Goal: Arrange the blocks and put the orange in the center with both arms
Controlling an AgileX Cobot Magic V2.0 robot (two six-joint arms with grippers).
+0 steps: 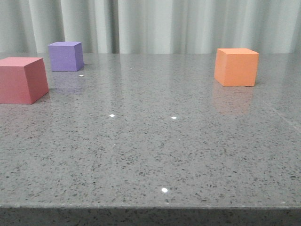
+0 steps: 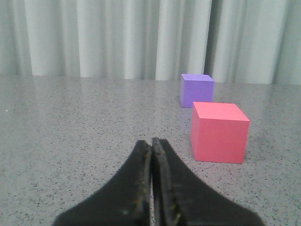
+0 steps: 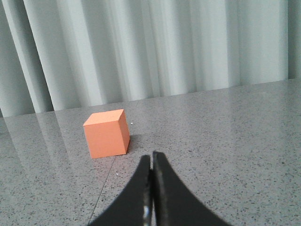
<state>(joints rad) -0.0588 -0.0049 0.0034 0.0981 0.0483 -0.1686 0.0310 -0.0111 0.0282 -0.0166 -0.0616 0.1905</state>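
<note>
Front view: no arm in sight, only the grey speckled table (image 1: 150, 155) with three cubes. Orange cube (image 1: 236, 67) sits far right, well apart from the other two. Pink-red cube (image 1: 22, 79) is at the far left edge of the view, purple cube (image 1: 66, 56) just behind it and slightly inboard. Pale pleated curtain (image 1: 188, 23) closes off the back.

Left wrist view adds the left gripper (image 2: 151, 141): black fingers pressed together tip to tip, nothing between them, low over the table. Pink-red cube (image 2: 219, 132) lies ahead and off to one side, purple cube (image 2: 196, 90) beyond it; nothing between.

Right wrist view: right gripper (image 3: 151, 155) likewise closed and empty, pointing across bare tabletop. Orange cube (image 3: 106, 133) ahead, apart from the tips, path unobstructed.
</note>
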